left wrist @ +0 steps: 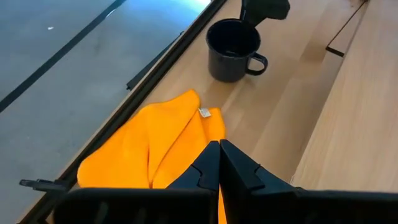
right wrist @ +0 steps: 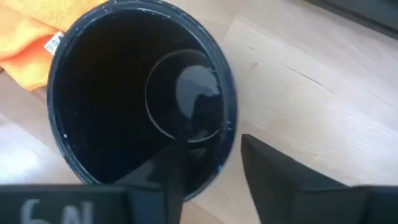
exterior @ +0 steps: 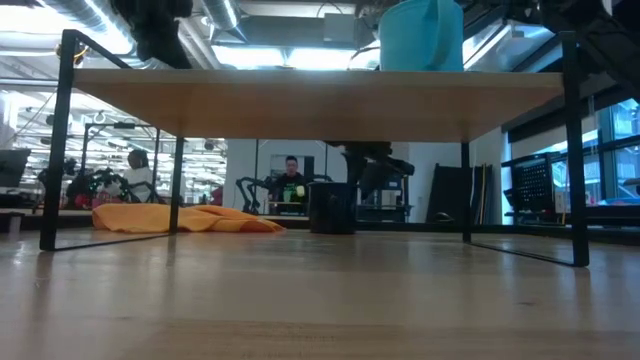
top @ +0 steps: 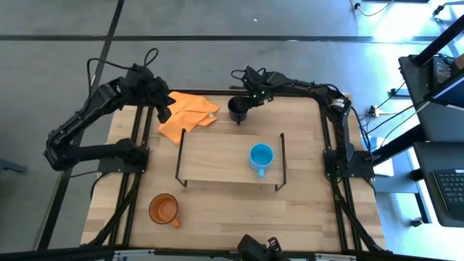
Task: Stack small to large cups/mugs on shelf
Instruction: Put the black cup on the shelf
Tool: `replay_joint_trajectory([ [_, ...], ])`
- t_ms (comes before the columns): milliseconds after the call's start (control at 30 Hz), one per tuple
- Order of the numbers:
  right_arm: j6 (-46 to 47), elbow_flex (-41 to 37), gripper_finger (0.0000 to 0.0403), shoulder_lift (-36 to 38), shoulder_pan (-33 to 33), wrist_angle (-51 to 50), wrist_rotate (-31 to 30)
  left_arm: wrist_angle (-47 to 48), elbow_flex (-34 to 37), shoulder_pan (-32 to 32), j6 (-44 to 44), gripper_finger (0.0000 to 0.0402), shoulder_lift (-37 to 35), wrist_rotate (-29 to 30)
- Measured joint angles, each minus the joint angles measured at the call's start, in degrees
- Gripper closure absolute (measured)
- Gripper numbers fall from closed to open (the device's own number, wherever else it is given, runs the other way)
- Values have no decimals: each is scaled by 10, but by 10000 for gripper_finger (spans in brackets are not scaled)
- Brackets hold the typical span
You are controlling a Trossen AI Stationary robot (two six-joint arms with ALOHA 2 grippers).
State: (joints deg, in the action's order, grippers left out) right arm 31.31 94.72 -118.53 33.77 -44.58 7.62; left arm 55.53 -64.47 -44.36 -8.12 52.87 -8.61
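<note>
Nearest the camera edge, the orange mug [top: 164,209] sits before the shelf [top: 217,156], which carries the blue mug [top: 261,156]; beyond the shelf, the right gripper [right wrist: 208,163], parted narrowly, straddles the black mug [right wrist: 140,93]'s rim, where a shallow bite could tip it, and the left gripper [left wrist: 219,163], pinched together, waits over the orange cloth [left wrist: 149,146].

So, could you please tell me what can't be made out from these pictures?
- Orange mug: seen only in the high view; the other views miss it.
- Blue mug in the low view: top cut off by the picture's edge, base hidden by the shelf.
- Right gripper: one finger is inside the black mug, one outside; whether they pinch the wall is unclear.
- People in the low view: too small.
</note>
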Motion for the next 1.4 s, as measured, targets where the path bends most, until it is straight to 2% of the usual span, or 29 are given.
replay_joint_trajectory([
  [233,-19,12,374,0,-1,7,0,0,0,-9,0,401,0,-1],
  [267,-19,17,381,1,-1,5,-4,0,0,-9,0,401,0,-1],
  [467,-17,92,380,1,2,-52,-7,-9,0,-9,0,401,0,-1],
  [667,-15,249,380,2,5,-186,-13,-27,0,-9,0,401,0,-1],
  [867,44,403,380,2,-13,-272,-31,-27,0,-9,-1,401,0,-1],
  [1100,121,392,380,25,-86,-312,-24,-19,0,-9,-30,401,0,-2],
  [1400,228,393,379,25,-216,-284,-70,-22,0,-9,-58,401,0,-24],
])
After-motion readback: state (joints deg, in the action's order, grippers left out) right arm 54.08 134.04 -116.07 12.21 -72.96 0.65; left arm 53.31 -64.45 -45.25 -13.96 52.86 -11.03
